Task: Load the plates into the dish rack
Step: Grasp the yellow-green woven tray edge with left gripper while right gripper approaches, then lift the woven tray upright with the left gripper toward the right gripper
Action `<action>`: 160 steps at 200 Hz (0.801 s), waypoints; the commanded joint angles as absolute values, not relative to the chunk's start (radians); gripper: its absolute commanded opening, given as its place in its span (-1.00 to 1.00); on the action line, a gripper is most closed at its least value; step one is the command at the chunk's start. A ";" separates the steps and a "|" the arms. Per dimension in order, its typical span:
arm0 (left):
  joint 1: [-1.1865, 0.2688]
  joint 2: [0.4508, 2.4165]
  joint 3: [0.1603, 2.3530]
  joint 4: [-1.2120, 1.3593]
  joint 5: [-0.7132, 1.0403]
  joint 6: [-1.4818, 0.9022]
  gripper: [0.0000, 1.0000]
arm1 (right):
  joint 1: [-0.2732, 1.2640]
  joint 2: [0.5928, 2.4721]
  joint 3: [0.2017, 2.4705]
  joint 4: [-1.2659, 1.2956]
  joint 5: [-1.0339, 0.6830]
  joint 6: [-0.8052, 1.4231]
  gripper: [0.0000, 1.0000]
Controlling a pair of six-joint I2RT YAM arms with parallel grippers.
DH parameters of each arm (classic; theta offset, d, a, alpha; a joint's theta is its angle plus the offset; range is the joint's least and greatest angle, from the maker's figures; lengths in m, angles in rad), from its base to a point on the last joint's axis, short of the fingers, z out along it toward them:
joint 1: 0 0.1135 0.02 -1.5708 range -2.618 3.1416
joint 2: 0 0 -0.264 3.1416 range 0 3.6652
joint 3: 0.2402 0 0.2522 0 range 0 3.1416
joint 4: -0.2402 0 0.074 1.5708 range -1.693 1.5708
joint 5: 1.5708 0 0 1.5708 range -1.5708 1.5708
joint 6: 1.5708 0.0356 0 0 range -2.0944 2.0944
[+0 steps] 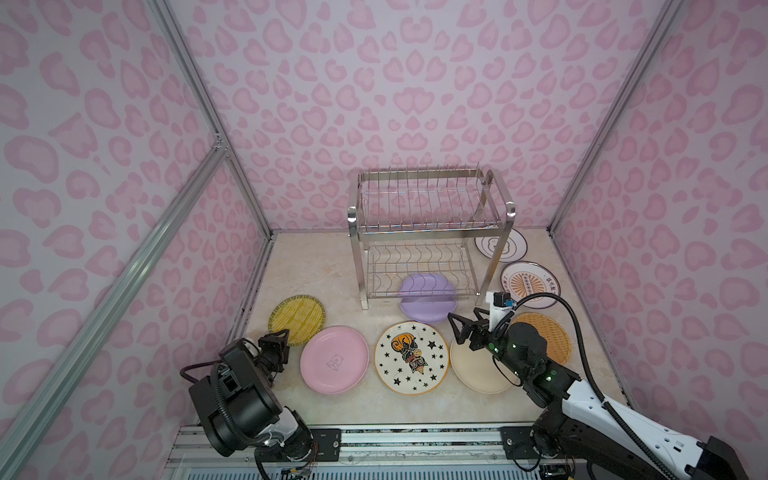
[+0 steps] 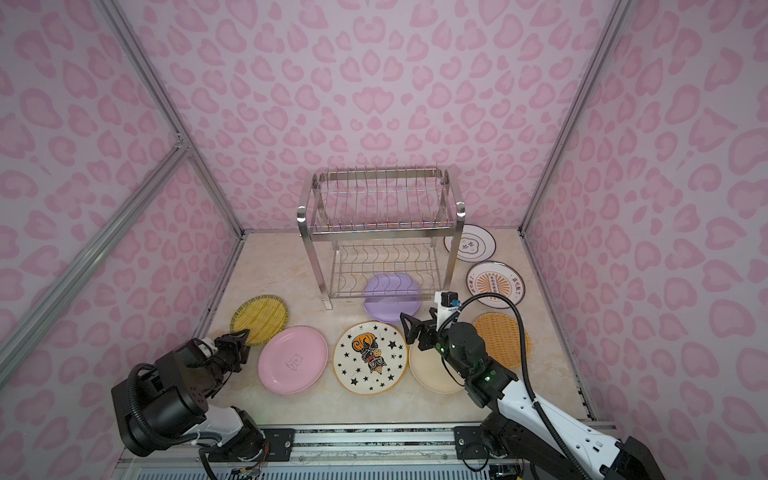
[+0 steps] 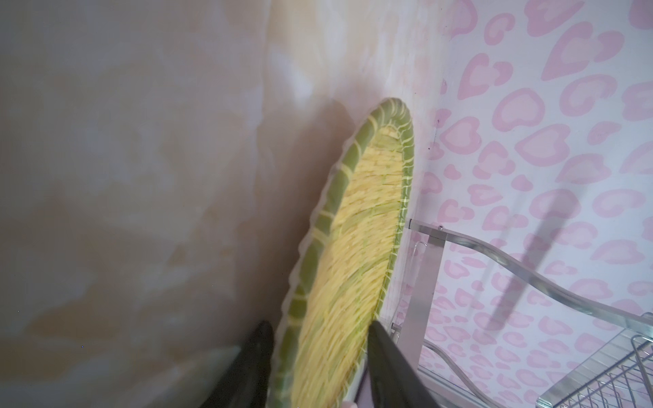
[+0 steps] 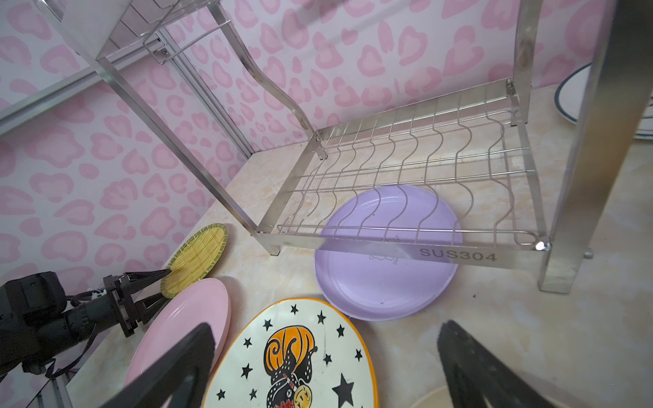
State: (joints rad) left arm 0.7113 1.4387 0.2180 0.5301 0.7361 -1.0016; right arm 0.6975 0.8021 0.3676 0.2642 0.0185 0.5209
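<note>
The steel dish rack (image 1: 428, 224) (image 2: 380, 224) stands empty at the back. A yellow wicker plate (image 1: 296, 318) (image 3: 353, 247) lies at the front left. My left gripper (image 1: 282, 338) (image 3: 319, 325) straddles its near rim, one finger under and one over, with a thin gap still showing. Beside it lie the pink plate (image 1: 334, 359), the star-patterned plate (image 1: 411, 357) (image 4: 293, 360) and the cream plate (image 1: 473, 370). The lilac plate (image 1: 428, 309) (image 4: 385, 282) sits half under the rack. My right gripper (image 1: 464, 314) (image 4: 325, 326) hovers wide open and empty above the star plate's far edge.
An orange wicker plate (image 1: 544, 332) lies partly hidden under my right arm. Two dark-rimmed printed plates (image 1: 530, 284) (image 1: 500, 245) lie to the right of the rack. Pink patterned walls close in the marble tabletop (image 1: 316, 266) on three sides.
</note>
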 commanded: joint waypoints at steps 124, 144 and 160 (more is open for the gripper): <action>0.718 1.224 0.267 0.262 0.645 -0.991 -0.94 | 0.699 0.824 0.351 0.310 0.018 0.540 0.99; 0.719 1.085 0.313 0.122 0.631 -0.953 -0.94 | 0.698 0.822 0.368 0.284 0.014 0.529 0.99; 0.718 0.963 0.359 0.022 0.620 -0.917 -0.94 | 0.699 0.822 0.385 0.265 -0.014 0.511 0.99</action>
